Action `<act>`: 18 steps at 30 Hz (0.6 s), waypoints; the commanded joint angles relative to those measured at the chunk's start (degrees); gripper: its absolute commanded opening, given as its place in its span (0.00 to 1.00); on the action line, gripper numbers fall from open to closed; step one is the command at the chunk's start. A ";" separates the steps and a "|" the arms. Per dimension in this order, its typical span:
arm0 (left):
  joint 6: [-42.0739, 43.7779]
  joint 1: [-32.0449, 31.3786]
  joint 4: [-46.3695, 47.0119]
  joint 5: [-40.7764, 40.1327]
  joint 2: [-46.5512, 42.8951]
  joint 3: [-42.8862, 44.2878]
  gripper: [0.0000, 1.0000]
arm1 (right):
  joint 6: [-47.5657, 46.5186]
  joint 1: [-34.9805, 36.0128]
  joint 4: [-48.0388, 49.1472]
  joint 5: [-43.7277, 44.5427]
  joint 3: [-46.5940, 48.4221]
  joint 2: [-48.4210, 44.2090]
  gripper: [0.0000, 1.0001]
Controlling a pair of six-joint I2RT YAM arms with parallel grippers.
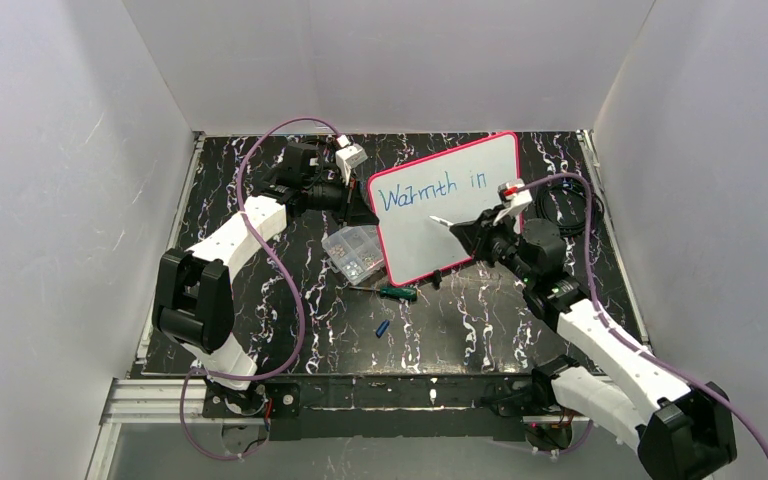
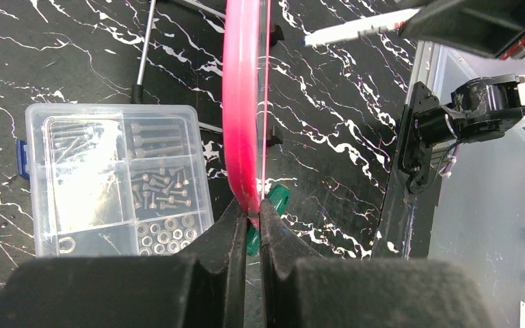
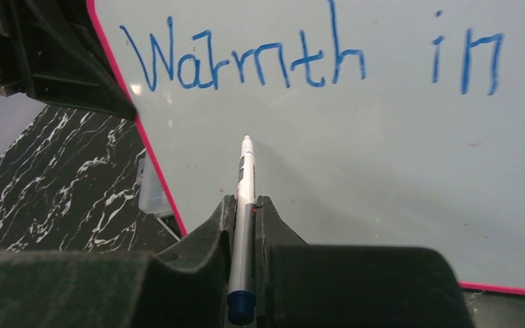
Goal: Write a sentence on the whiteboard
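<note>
Two words, "Warmth in", are written so far as the sentence (image 3: pixel 246 58), in blue marker along the top of the whiteboard (image 1: pixel 415 245). No full stop is seen and the phrase reads as unfinished, so the task is judged to be partly done. The white area under that line is bare, and a second line is yet to be started there.

The whiteboard is held up on edge, tilted, over the far middle of the table (image 1: pixel 460 320), with its right side reaching toward the far right corner. Its pink-red rim is pinched at the left edge by the closed left gripper (image 2: pixel 249 212).

A marker (image 3: pixel 246 171) is clamped between the closed jaws of the right gripper (image 3: pixel 246 205). Its tip is aimed at the bare white just under the "m" of "Warmth". Whether the tip is touching the surface cannot be told.

No other writing can be read. Small print is seen on the marker barrel, but it is too small to make out, and no brand is visible on the board.

A clear compartment box (image 2: pixel 116 178) of screws and nuts is set just beside the board's lower left corner. A green-handled screwdriver (image 1: pixel 395 292) and a small blue cap (image 1: pixel 383 327) are laid nearer the near edge.
</note>
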 commanded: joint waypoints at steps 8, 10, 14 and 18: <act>1.19 -0.46 -1.40 3.27 -3.50 2.13 0.00 | 0.51 7.57 8.46 1.49 0.29 6.10 0.01; 1.17 -0.45 -1.42 3.19 -3.58 2.14 0.00 | 0.17 8.21 8.26 2.44 0.35 6.74 0.01; 1.16 -0.47 -1.34 3.25 -3.62 2.19 0.00 | -0.36 8.85 7.39 4.80 0.69 7.97 0.01; 1.14 -0.50 -1.42 3.28 -3.60 2.21 0.00 | -0.42 8.98 8.23 5.78 0.66 8.85 0.01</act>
